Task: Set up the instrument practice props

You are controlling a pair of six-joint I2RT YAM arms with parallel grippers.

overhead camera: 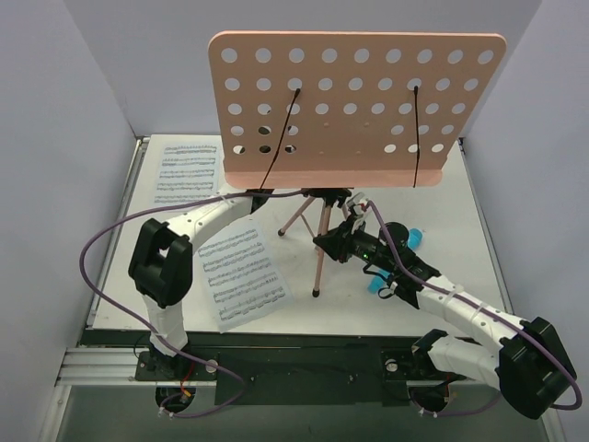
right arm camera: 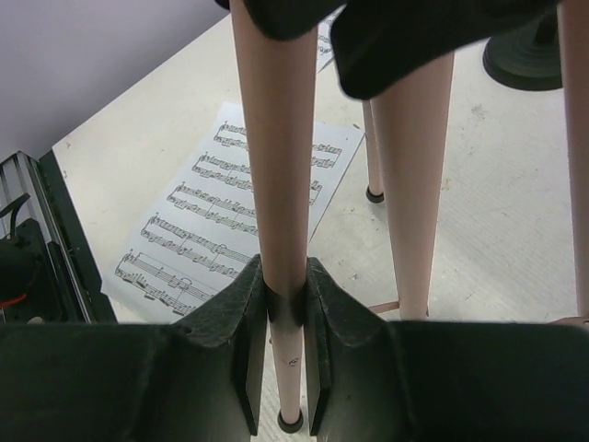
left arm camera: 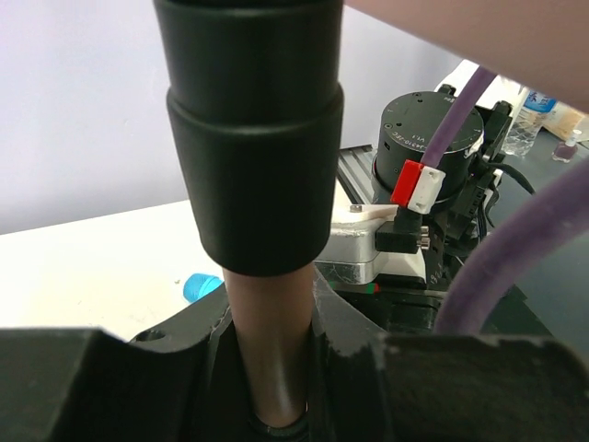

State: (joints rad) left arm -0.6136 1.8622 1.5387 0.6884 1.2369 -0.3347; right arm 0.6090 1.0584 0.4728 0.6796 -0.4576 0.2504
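The pink perforated music-stand desk (overhead camera: 354, 106) with two black wire page-holders (overhead camera: 416, 133) stands upright on its pink tripod (overhead camera: 319, 244) at the table's middle. My left gripper (overhead camera: 262, 195) is shut on the stand's pole (left arm camera: 269, 350) just under a black collar (left arm camera: 250, 138). My right gripper (overhead camera: 333, 241) is shut on a pink tripod leg (right arm camera: 283, 184) well above its black foot (right arm camera: 291, 423). One white sheet-music page (overhead camera: 241, 274) lies flat left of the tripod and also shows in the right wrist view (right arm camera: 230, 221). A second page (overhead camera: 187, 170) lies at the back left.
A blue object (overhead camera: 394, 262) lies on the table under my right arm; part of it shows in the left wrist view (left arm camera: 201, 286). Grey walls close in the left, back and right sides. A black rail (overhead camera: 304, 354) runs along the near edge.
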